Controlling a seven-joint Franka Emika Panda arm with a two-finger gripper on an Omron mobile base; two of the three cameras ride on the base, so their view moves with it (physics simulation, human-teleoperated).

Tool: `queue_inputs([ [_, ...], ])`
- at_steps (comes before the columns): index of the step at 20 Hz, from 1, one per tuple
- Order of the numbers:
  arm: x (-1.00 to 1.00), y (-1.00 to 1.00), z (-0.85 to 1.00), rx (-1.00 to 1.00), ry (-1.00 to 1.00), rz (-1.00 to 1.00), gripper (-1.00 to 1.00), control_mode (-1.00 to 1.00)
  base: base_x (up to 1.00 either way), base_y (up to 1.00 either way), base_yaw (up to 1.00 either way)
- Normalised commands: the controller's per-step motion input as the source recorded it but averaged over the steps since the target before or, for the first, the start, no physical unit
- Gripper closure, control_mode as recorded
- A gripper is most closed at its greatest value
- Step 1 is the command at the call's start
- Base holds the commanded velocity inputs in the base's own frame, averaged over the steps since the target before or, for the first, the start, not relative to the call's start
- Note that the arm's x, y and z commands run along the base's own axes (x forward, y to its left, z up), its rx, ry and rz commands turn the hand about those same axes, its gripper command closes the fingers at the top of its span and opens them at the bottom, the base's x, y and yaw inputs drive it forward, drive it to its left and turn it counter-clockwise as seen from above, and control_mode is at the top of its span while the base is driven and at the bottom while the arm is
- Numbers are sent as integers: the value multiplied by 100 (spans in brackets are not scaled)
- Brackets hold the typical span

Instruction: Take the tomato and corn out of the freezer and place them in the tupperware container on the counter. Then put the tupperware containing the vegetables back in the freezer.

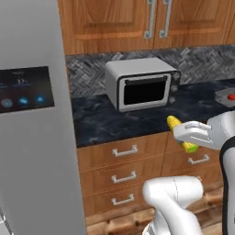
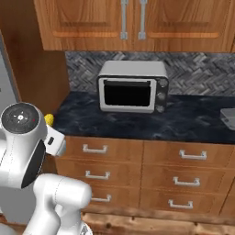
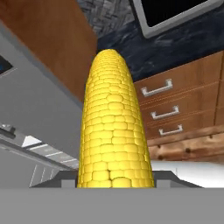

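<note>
A yellow corn cob (image 1: 175,123) is held in my gripper (image 1: 184,136), which is shut on it in the air in front of the counter (image 1: 114,120). In the hand view the corn (image 3: 114,131) stands up from between the fingertips of the gripper (image 3: 116,180). A bit of the corn (image 2: 49,119) peeks out behind my arm. The red tomato (image 1: 232,97) lies in the grey tupperware container (image 1: 221,93) at the counter's far right; the container's edge (image 2: 228,114) shows there too. The grey freezer (image 1: 32,137) stands to the left, and its light shelves (image 3: 30,146) show behind the corn.
A silver toaster oven (image 1: 142,85) with a black window sits at the back of the counter. Wooden drawers with silver handles (image 1: 125,151) run below the worktop, and wooden cabinets (image 1: 151,20) hang above. My own white arm (image 1: 176,197) fills the lower foreground.
</note>
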Motion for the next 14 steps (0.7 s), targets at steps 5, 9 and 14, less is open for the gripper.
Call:
queue_inputs([
  [5,0,0,0,0,0,0,100,100,37,-100,0],
  [9,0,0,0,0,0,0,100,100,51,-100,0],
  [14,0,0,0,0,0,0,100,100,63,-100,0],
])
